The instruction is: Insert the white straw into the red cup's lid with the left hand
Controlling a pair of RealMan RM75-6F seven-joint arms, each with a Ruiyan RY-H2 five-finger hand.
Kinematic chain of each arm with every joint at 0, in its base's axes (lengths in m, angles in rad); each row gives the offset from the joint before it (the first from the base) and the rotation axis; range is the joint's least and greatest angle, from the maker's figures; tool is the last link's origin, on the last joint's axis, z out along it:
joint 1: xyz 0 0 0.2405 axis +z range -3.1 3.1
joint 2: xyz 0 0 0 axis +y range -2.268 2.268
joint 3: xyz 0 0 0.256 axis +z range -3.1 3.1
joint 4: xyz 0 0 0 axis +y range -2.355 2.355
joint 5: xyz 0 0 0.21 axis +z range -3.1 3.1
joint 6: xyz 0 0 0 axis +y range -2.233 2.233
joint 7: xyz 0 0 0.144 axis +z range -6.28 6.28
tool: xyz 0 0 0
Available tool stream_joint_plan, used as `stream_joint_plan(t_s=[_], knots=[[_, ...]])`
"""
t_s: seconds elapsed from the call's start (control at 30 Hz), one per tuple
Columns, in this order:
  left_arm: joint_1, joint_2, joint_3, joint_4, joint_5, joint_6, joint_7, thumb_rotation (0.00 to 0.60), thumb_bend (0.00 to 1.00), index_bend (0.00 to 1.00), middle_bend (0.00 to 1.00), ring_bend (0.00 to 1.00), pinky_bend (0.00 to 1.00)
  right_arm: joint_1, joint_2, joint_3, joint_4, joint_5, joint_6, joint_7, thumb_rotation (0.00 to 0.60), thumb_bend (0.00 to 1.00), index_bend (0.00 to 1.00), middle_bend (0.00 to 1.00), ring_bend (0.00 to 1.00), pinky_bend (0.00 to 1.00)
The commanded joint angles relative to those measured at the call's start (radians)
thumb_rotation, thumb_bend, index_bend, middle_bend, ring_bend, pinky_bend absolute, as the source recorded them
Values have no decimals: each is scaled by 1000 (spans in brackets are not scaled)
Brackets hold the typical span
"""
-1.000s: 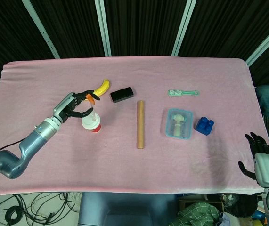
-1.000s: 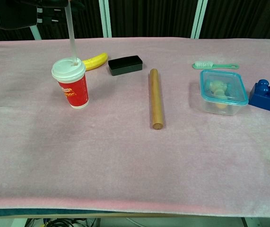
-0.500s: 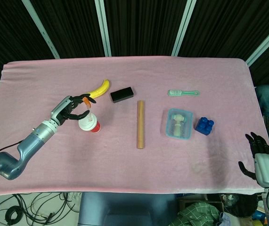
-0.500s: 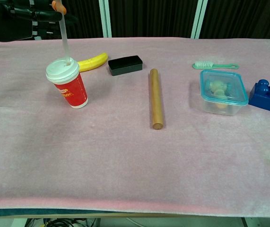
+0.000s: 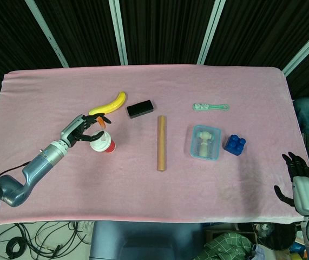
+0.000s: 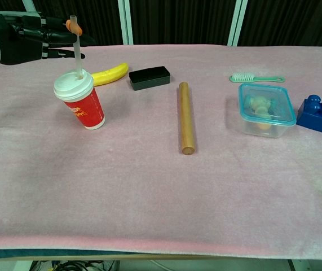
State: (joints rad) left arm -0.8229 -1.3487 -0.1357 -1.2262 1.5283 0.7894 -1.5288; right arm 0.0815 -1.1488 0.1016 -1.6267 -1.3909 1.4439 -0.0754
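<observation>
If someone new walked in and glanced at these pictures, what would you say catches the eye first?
The left hand at the table's left, holding a white straw whose lower end sits in the lid of a tilted red cup. Next, the wooden rod lying lengthwise mid-table, and the blue toy block beside a clear box on the right.

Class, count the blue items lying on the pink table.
2, both at the right end: the toy block near the edge, and the blue-rimmed container just left of it. None seem hidden.
</observation>
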Motion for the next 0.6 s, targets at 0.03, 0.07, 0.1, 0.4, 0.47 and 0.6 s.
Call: stream_joint_plan(t_s=[0.03,0.07,0.1,0.4,0.47,0.6], knots=[[-13,-11,2,16,-6,-15,-5,600,442,574,321,50,94,0,0,0,0,1,0,0,600,231,78,29,58,184],[-16,-13,4,20,-7,-20,-7,600,442,570,321,49,93,0,0,0,0,0,0,0,600,231,78,28,58,185],[-19,-16,6,24,-9,-25,-10,600,442,566,321,48,92,0,0,0,0,0,0,0,600,231,78,28,58,184],[-44,-22,25,42,-3,-58,-22,600,441,409,277,22,68,0,-1,1,0,3,-2,0,600,231,78,28,58,184],[-54,-14,37,37,11,-68,-32,600,441,328,258,9,55,1,-1,1,0,2,-2,-1,600,231,78,28,58,184],[-70,-1,65,33,48,-74,-46,600,440,230,231,0,35,0,-1,1,0,2,-1,0,600,231,78,29,58,185]])
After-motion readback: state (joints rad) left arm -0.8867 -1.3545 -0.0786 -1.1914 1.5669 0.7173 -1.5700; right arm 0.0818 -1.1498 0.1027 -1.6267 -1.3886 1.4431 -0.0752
